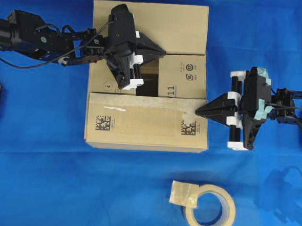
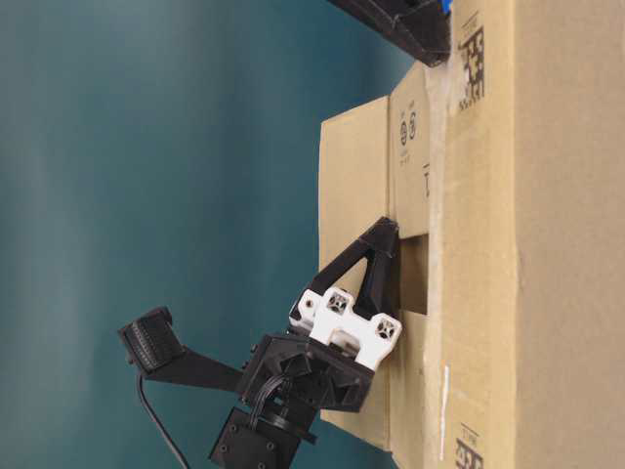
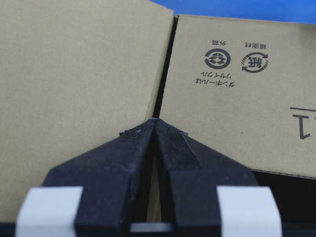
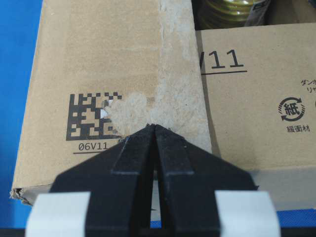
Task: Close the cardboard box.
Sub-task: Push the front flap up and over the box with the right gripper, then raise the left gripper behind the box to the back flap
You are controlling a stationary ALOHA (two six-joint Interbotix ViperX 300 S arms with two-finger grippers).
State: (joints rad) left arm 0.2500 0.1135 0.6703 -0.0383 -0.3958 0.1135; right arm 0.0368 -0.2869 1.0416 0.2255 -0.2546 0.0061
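Observation:
The cardboard box [image 1: 140, 127] stands mid-table. Its near flap [image 1: 145, 120], with two black square codes, lies folded over the top. The far flap [image 1: 171, 27] is still open, and a short inner flap [image 1: 186, 77] printed "11" shows between them beside a dark gap [image 1: 148, 77]. My left gripper [image 1: 164, 52] is shut and empty, its tip on the far flap's edge [image 3: 155, 121], where that flap [image 3: 74, 98] meets the inner one. My right gripper [image 1: 198, 111] is shut and empty, its tip [image 4: 154, 126] touching the near flap's right end by the torn code [image 4: 91, 118].
A beige tape roll [image 1: 210, 209] with a loose tape end lies near the front edge, right of centre. Blue cloth [image 1: 35, 162] covers the table. Something yellowish [image 4: 232, 12] shows inside the box through the gap. The table-level view shows the left gripper [image 2: 386, 230] against the box top.

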